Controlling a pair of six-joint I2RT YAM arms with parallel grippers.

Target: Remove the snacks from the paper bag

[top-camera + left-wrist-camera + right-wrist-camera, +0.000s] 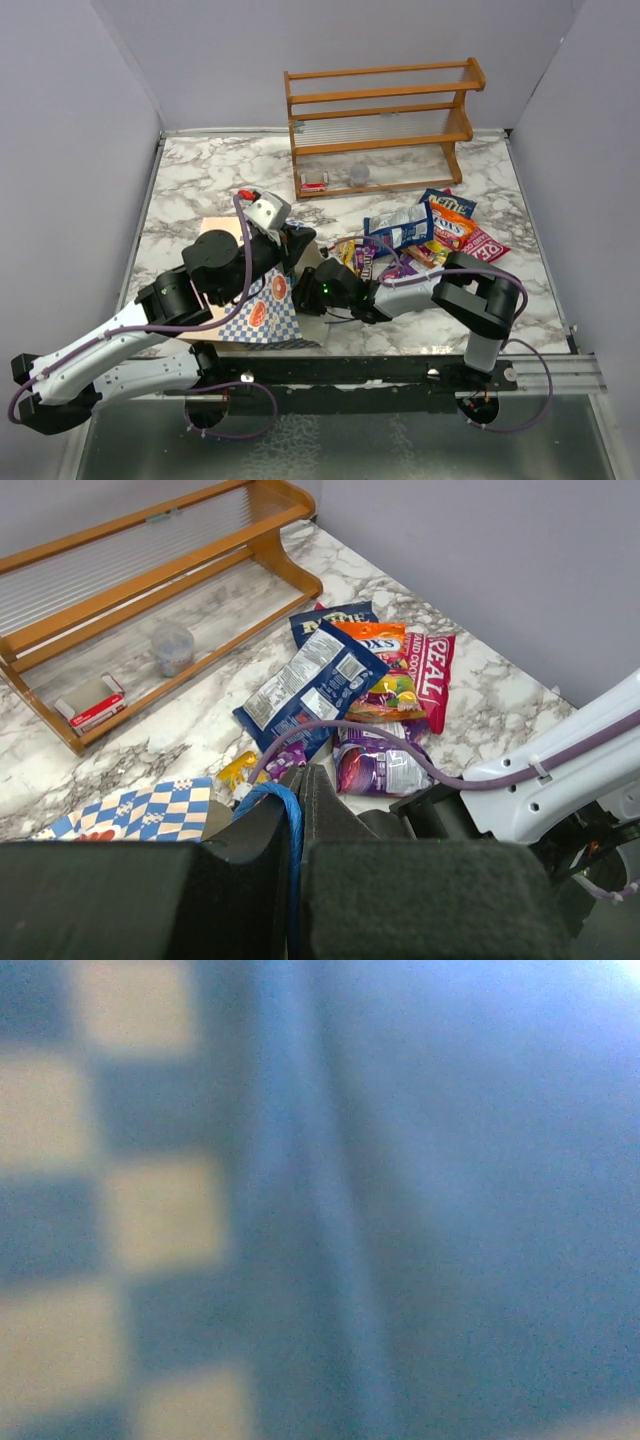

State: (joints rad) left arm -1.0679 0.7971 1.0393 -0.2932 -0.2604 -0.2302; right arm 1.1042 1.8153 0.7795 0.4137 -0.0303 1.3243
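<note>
The paper bag (262, 312) lies on its side at the table's front, its blue-and-white checkered band (140, 810) showing. My left gripper (300, 772) is shut on the bag's blue cord handle (288, 815), just above the bag's mouth. My right gripper's black body (328, 291) is pushed into that mouth, and its fingers are hidden. The right wrist view is a blur of blue and cream checks. Snacks lie in a pile to the right: a dark blue packet (310, 685), a red one (435, 675), a purple one (375, 760), an orange one (375, 640). A yellow packet (240, 770) lies by the bag.
A wooden rack (385, 125) stands at the back with a clear cup (358, 175) and a small red-and-white box (315, 185) on its bottom shelf. Grey walls close in three sides of the marble table (200, 180).
</note>
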